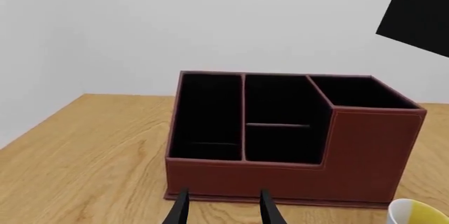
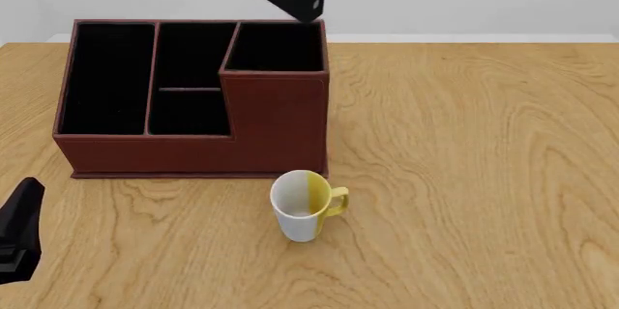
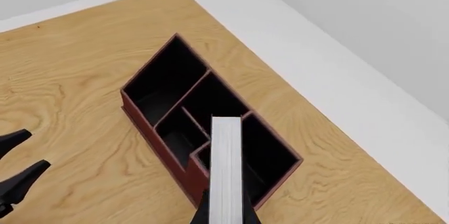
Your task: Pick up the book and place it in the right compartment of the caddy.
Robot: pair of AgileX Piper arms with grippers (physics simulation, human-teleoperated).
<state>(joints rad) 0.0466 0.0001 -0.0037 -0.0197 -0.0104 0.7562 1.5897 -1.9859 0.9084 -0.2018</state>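
Held aloft as it is above the right compartment (image 3: pixel 270 155) of the caddy (image 2: pixel 280 117), the book (image 3: pixel 226 166), a stiff, weighty-looking hardcover, sits pinched across its covers between the right gripper's (image 3: pixel 225 214) jaws, page edge outward; left gripper (image 1: pixel 223 206) idle, jaws spread.

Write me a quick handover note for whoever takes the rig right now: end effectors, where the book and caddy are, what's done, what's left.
Right end effector: shut on the book, holding it in the air above the caddy, over the tall right compartment.
Left end effector: open, holding nothing, low over the table on the near left side of the caddy.
Mug: stands on the table just in front of the caddy, apart from it.
Done: book picked up and carried over the caddy.
Left: line the book up with the right compartment, lower it in, release, pull the arm clear.
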